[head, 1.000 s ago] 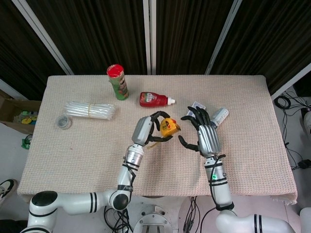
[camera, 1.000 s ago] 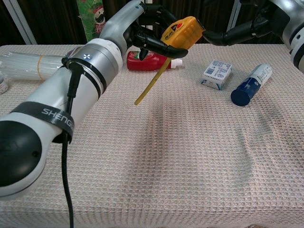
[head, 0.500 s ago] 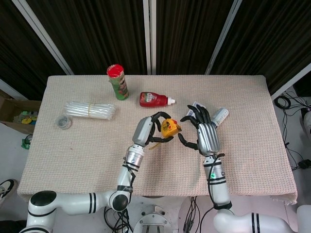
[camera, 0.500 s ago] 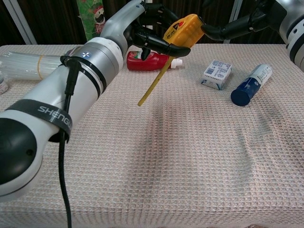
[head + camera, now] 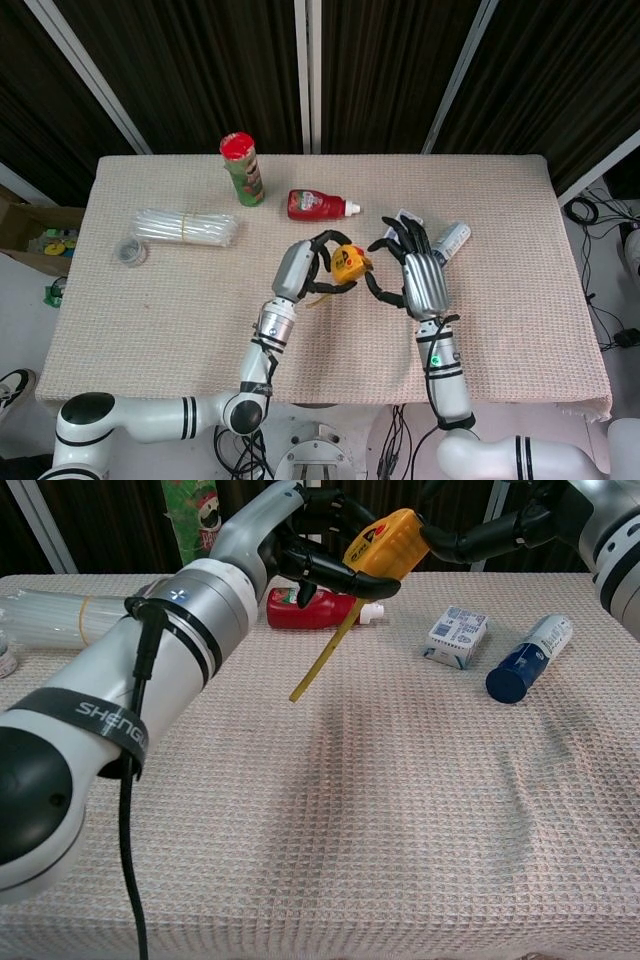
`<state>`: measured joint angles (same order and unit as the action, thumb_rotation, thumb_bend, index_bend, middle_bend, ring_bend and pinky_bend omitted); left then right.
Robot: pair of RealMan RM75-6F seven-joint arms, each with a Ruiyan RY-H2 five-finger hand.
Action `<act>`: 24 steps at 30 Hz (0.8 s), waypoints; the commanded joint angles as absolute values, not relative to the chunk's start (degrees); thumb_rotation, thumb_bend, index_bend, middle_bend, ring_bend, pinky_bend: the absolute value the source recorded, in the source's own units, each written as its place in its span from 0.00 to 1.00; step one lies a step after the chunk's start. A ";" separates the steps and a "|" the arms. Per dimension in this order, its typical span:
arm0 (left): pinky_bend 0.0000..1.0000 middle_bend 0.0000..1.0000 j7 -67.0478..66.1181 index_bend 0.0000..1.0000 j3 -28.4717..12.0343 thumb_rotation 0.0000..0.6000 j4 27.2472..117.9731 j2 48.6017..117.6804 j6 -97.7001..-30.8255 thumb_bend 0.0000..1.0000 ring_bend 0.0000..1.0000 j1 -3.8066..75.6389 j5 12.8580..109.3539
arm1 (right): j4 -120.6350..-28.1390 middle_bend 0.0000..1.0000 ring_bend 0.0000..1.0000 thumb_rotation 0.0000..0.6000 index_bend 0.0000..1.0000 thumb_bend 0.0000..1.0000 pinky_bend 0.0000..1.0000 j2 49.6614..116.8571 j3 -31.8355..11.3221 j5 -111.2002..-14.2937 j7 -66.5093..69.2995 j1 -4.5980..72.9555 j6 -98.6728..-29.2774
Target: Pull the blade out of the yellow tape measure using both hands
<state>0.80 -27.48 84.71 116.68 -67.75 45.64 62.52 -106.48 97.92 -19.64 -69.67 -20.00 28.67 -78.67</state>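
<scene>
Woven beige cloth covers the surface [image 5: 150, 300], and above its middle we carry the yellow tape measure [image 5: 385, 542] clear of the cloth, clasped in our left robot hand [image 5: 312, 262] with dark fingers wrapped over the case. At about three o'clock from the case our right robot hand [image 5: 410, 265] hangs with its fingers spread; in the chest view one fingertip reaches to the case's right edge, but we cannot tell whether it touches, and it grasps nothing that we can see. We judge the case to be a hard plastic shell, compact and fairly light, smooth enough to twist in the grip if pulled off-axis, so the left robot hand should clamp it across its flat sides. A length of blade [image 5: 325, 660] already hangs from the case toward seven o'clock, slanting down with its free end above the cloth. We expect this thin strip to be springy, stiff along its curve yet quick to buckle if bent sideways, and spring-loaded so that it will try to snap back. The best hold for the right robot hand, in our judgement, is the end of the blade, pinched flat between thumb and finger and drawn straight away from the case mouth; the end hook is too small to make out.
</scene>
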 commanded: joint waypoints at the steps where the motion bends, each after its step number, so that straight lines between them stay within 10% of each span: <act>1: 0.81 0.65 1.07 0.65 -27.34 1.00 84.83 116.69 -67.77 0.25 0.65 45.56 62.57 | -106.28 0.16 0.01 1.00 0.43 0.29 0.00 98.09 -19.66 -69.39 -20.06 28.87 -78.66; 24: 0.81 0.65 3.13 0.65 -26.46 1.00 84.78 116.10 -67.38 0.26 0.65 45.52 64.17 | -105.92 0.25 0.02 1.00 0.62 0.48 0.00 97.89 -20.02 -68.60 -16.95 29.31 -79.06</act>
<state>3.12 -26.47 84.78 116.10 -67.39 45.52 64.16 -105.94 97.89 -20.01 -68.58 -16.98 29.29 -79.05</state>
